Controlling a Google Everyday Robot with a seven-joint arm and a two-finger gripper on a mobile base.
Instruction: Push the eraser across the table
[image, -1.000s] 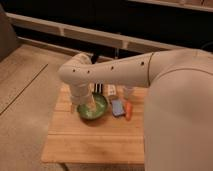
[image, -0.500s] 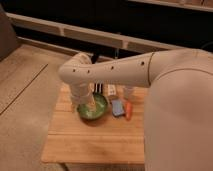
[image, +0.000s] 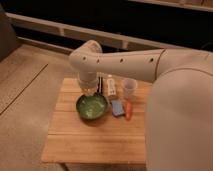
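Here's the eraser (image: 117, 107), a small blue rectangular block, lying flat on the small rectangular table with the light slatted wooden top (image: 95, 137). It sits right of the table's middle, towards the far half. Just to its right lies a short orange carrot-shaped piece (image: 129, 110), so close that the two look to be touching. On the eraser's left is the round green bowl (image: 92, 106), its rim just beside the block.

Behind the eraser stands a white upright bottle with a dark label (image: 111, 86), and next to that, further right, a clear plastic cup (image: 129, 88), also upright.

The gripper (image: 94, 91) hangs over the far rim of the green bowl, left of the bottle and apart from the eraser. Whether it is spread or clamped, I cannot tell. Above it, the thick white arm (image: 125, 62) sweeps in from the right, its rounded joint directly over the bowl.
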